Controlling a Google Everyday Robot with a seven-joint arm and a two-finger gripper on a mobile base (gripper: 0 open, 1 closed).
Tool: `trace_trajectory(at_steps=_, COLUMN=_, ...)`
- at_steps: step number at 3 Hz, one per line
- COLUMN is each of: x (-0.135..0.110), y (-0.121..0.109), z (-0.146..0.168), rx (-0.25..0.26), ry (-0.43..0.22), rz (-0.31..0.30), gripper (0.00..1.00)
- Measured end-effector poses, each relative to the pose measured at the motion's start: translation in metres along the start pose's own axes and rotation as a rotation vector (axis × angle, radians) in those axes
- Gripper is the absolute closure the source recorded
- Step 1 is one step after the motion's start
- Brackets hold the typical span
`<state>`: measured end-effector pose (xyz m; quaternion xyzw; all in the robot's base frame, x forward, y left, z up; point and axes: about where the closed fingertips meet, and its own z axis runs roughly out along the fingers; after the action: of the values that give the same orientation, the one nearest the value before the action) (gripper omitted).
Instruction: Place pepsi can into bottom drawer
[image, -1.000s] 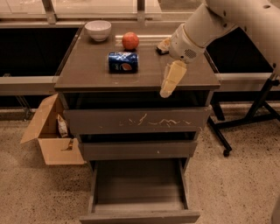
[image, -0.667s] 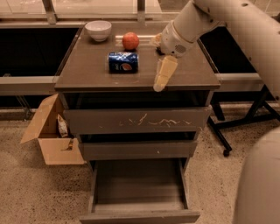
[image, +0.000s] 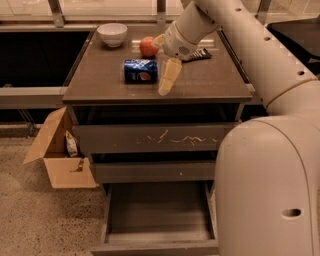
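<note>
The pepsi can (image: 141, 71), a smooth blue metal cylinder, belongs in the bottom drawer (image: 157, 215), which stands pulled open nearest me, plain-fronted and grey inside. The can lies on its side on the matte cabinet top (image: 210, 82) and could roll, so I'd clamp squarely across its round body. The gripper (image: 166, 85) hangs just right of it, open. Behind sit a glossy apple (image: 147, 46) and a white bowl (image: 112, 34).

Claw (image: 168, 81) over the cabinet top (image: 212, 80), just beside the pepsi can (image: 140, 71) on its side; bottom drawer (image: 157, 216) open.
</note>
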<state>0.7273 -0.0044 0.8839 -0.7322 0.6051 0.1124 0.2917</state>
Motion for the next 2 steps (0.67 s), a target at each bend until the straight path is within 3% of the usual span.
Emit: trace_trajectory(at_steps=2, x=-0.002, y=-0.012, z=0.020, rx=-0.002, ry=-0.010, rz=0.019, gripper=0.00)
